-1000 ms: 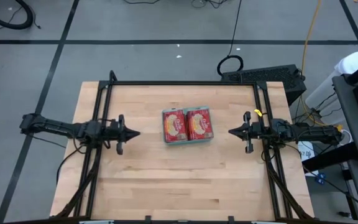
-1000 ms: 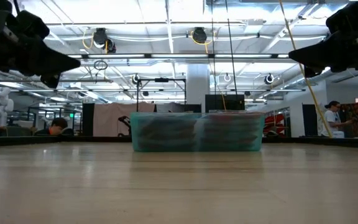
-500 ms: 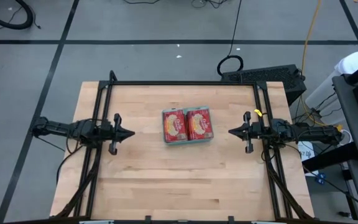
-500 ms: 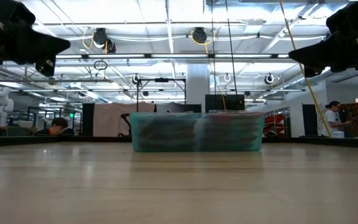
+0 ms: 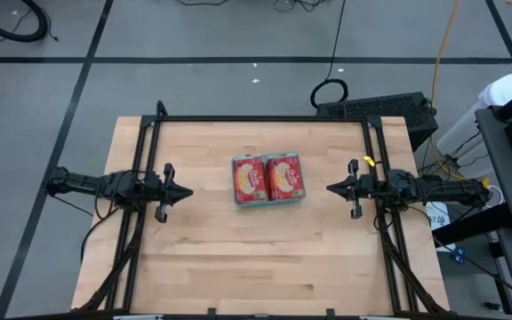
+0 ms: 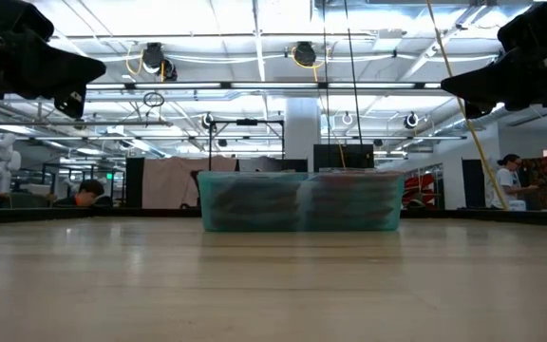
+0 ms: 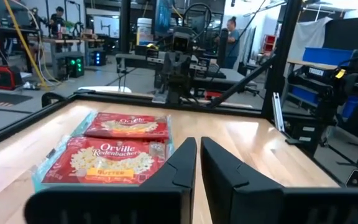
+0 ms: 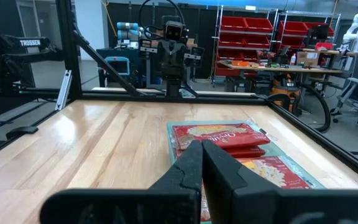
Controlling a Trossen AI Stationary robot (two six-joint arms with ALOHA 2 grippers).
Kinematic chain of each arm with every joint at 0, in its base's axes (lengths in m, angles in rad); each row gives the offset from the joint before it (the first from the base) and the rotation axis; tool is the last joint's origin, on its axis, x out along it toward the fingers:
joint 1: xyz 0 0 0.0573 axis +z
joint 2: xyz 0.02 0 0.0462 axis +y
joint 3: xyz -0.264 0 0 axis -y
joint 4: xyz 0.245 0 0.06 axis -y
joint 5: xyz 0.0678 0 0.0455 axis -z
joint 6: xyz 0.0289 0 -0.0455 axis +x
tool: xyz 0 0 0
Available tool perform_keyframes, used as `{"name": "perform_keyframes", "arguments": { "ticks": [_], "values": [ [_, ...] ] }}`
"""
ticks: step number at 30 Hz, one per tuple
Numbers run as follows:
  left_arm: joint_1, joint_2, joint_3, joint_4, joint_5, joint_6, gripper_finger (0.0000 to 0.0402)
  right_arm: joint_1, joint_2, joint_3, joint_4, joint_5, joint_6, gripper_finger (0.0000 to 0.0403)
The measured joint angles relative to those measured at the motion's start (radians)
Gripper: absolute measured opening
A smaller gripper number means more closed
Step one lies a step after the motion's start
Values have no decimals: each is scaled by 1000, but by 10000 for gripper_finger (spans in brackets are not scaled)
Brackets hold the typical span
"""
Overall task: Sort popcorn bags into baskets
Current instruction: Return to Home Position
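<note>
left pincer (image 5: 185, 191): mine, hung over the bench's (image 5: 238, 258) left side, fingers closed together, gripping nothing.
teal tray (image 5: 269, 204): sat mid-bench, between my two pincers, well apart from each.
popcorn bags (image 5: 249, 180): lay inside the teal tray in two side-by-side stacks, yellow picture up.
right pincer (image 5: 333, 188): mine, hung over the bench's right side, fingers pressed together, empty.
</note>
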Motion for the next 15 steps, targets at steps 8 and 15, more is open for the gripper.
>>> {"name": "perform_keyframes", "arguments": {
  "ticks": [8,15],
  "values": [
    [0,0,-2,15,-1,8,32,0,0,0,0,0,0,0],
    [0,0,-2,17,-1,8,32,0,0,0,0,0,0,0]
  ]
}}
